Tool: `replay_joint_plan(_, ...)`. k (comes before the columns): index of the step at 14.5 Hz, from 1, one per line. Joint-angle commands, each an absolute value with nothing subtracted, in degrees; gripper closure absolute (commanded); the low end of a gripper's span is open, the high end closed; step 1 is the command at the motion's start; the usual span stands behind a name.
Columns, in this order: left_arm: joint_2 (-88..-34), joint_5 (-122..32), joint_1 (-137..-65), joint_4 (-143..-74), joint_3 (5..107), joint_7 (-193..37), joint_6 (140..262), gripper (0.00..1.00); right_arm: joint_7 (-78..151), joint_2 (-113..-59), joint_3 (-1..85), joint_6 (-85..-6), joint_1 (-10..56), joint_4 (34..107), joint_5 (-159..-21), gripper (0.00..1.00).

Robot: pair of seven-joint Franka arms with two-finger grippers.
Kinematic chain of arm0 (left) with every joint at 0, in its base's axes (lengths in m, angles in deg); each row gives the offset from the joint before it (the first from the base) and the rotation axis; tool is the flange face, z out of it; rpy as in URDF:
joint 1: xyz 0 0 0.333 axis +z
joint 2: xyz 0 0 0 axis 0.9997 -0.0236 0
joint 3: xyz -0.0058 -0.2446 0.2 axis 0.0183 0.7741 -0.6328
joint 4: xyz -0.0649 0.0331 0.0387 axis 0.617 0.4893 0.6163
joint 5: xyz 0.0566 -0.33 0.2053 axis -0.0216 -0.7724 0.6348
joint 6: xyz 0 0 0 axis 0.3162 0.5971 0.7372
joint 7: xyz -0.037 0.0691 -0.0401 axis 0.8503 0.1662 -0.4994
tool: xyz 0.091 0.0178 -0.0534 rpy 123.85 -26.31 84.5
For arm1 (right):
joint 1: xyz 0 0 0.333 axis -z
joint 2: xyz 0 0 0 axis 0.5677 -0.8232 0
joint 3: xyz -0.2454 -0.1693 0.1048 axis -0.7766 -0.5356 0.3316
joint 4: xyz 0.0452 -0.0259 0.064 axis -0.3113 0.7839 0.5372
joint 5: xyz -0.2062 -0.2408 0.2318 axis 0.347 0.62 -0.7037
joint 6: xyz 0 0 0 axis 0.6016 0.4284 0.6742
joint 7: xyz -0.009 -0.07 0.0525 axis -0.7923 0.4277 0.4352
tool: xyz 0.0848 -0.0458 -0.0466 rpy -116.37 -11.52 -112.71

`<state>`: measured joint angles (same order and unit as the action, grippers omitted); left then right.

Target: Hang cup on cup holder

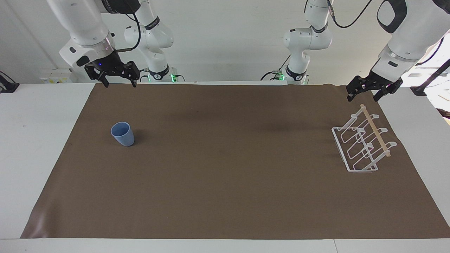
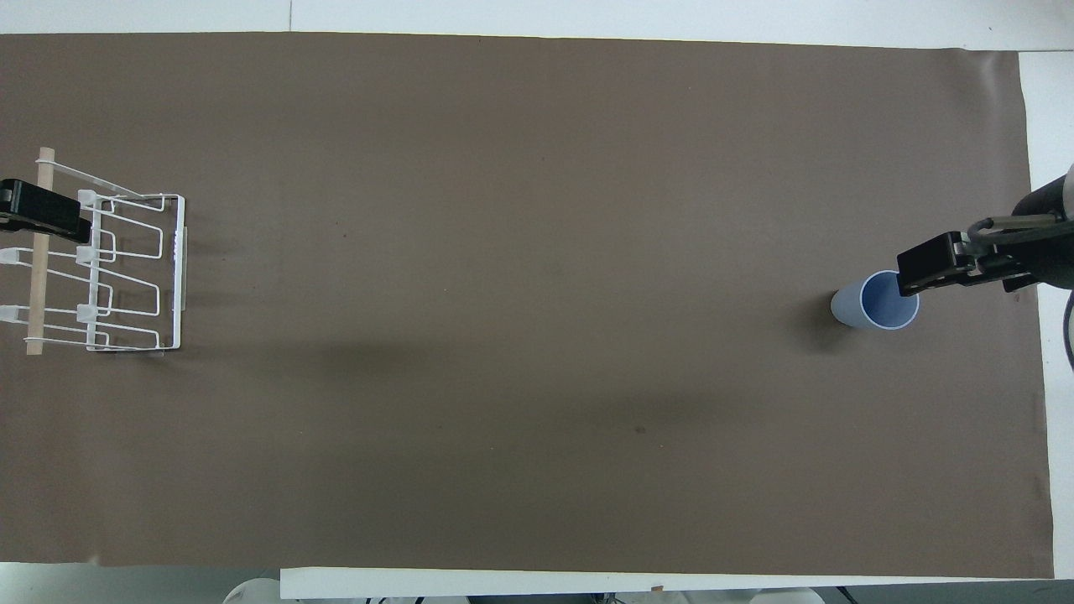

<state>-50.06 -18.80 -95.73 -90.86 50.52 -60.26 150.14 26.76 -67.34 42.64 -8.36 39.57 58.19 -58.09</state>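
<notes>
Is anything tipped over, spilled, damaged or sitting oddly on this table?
Nothing stands out. The cup stands upright and empty on the brown mat, toward the right arm's end. The cup holder sits flat at the left arm's end, its prongs bare. The right gripper and left gripper hang open, holding nothing.

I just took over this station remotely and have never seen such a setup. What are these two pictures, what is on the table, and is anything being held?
Two white robot arms stand at a table covered by a brown mat. One picture faces them from across the table; the other looks down from above their end. A blue cup stands upright, mouth up, toward the right arm's end. A white wire cup holder sits toward the left arm's end. The right gripper hangs open in the air above the cup; the left gripper hangs open just above the holder. Neither holds anything.
</notes>
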Motion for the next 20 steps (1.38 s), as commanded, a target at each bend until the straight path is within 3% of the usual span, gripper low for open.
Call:
replay_joint_plan(1, -49.7, -17.7, -95.7, -91.3, 50.5, -59.5, 149.6, 0.0, 27.6, -66.2, 43.0, -9.4, 40.1, 59.7, -57.9, 0.0)
replay_joint_plan(10, -49.7, -17.7, -95.7, -91.3, 50.5, -59.5, 149.6, 0.0, 28.3, -66.2, 42.7, -10.0, 40.7, 59.8, -57.5, 0.0)
replay_joint_plan(12, -49.7, -17.7, -95.7, -91.3, 50.5, -59.5, 149.6, 0.0, 31.4, -65.7, 42.6, -12.9, 44.9, 62.9, -57.3, 0.0)
replay_joint_plan(15, -49.7, -17.7, -95.7, -91.3, 50.5, -59.5, 149.4, 0.0, 42.3, -63.7, 42.6, -29.2, 52.2, 76.0, -58.2, 0.0)
replay_joint_plan(20, -49.7, -17.7, -95.7, -91.3, 50.5, -59.5, 149.4, 0.0, 43.1, -68.2, 42.6, -43.7, 55.6, 87.0, -58.7, 0.0)
